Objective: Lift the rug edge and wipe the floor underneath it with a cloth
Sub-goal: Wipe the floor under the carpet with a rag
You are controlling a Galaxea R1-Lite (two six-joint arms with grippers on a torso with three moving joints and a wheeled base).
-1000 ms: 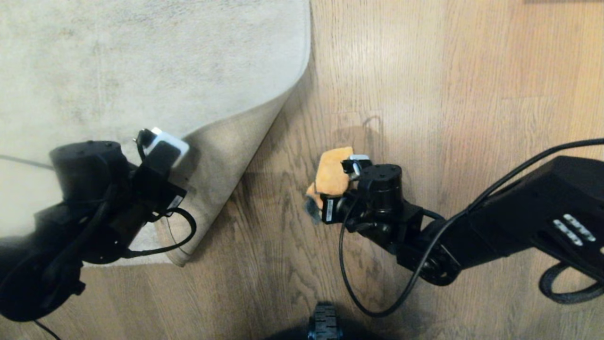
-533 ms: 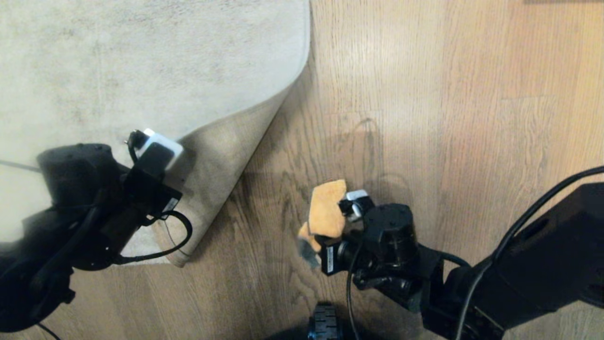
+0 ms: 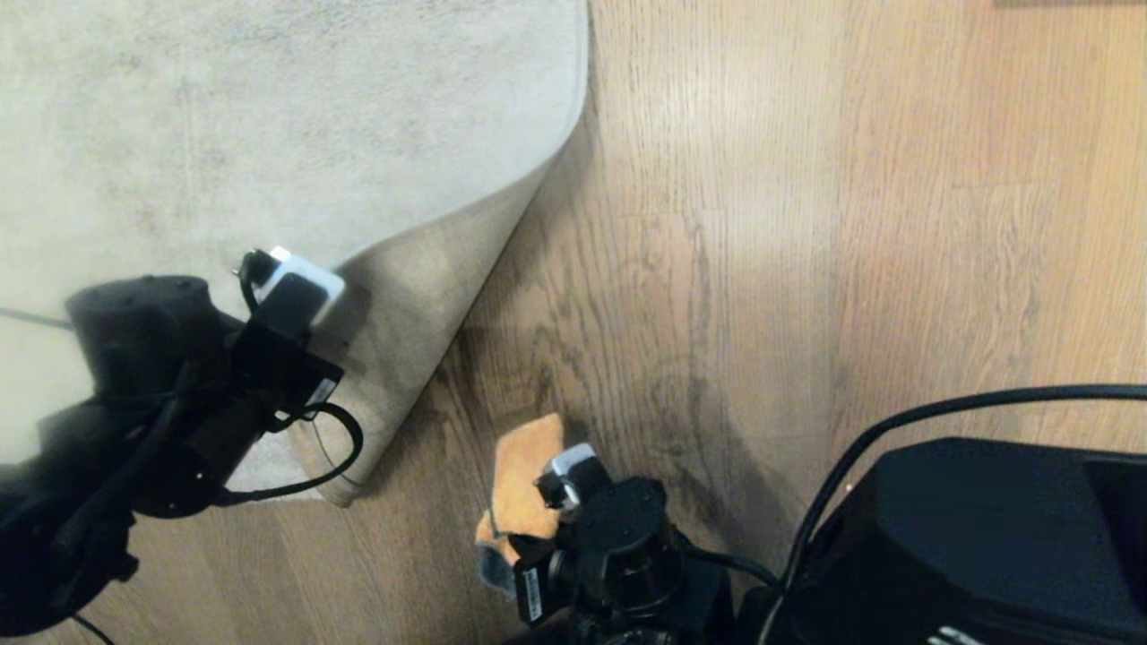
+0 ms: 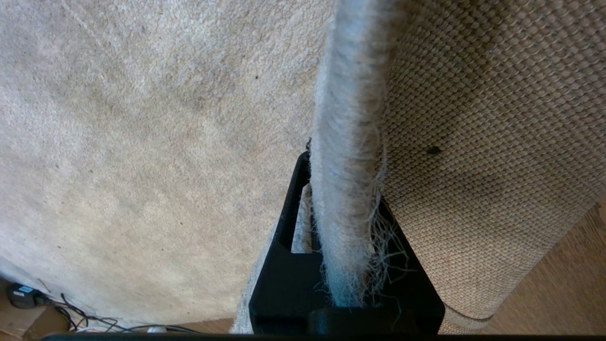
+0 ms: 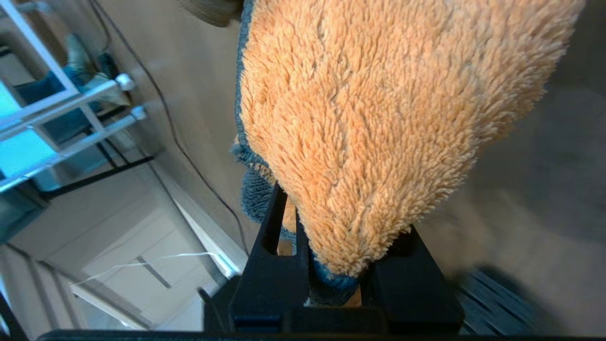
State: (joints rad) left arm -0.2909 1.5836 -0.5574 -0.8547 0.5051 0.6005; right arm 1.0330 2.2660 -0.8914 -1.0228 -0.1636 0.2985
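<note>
The grey-beige rug [image 3: 269, 116] lies at the left on the brown plank floor [image 3: 806, 224]. Its near corner, the rug edge [image 3: 421, 296], is raised and folded back, tan backing showing. My left gripper [image 4: 343, 189] is shut on that rug edge [image 4: 348, 142], pile on one side and woven backing [image 4: 483, 118] on the other. My right gripper [image 5: 341, 213] is shut on the orange cloth [image 5: 369, 104], whose dark grey part sits between the jaws. In the head view the cloth [image 3: 524, 479] hangs low over bare floor, near the picture's bottom edge and to the right of the lifted corner.
My right arm's black body [image 3: 968, 537] fills the lower right of the head view. A cable [image 5: 180, 128] runs along the floor near a metal frame [image 5: 61, 104]. A black adapter [image 4: 21, 294] with wires lies beyond the rug's far border.
My right arm has lifted the cloth and carried it back toward me and to the left through the air, from beside the raised corner to the bottom of the head view. The left gripper still holds the rug edge.
</note>
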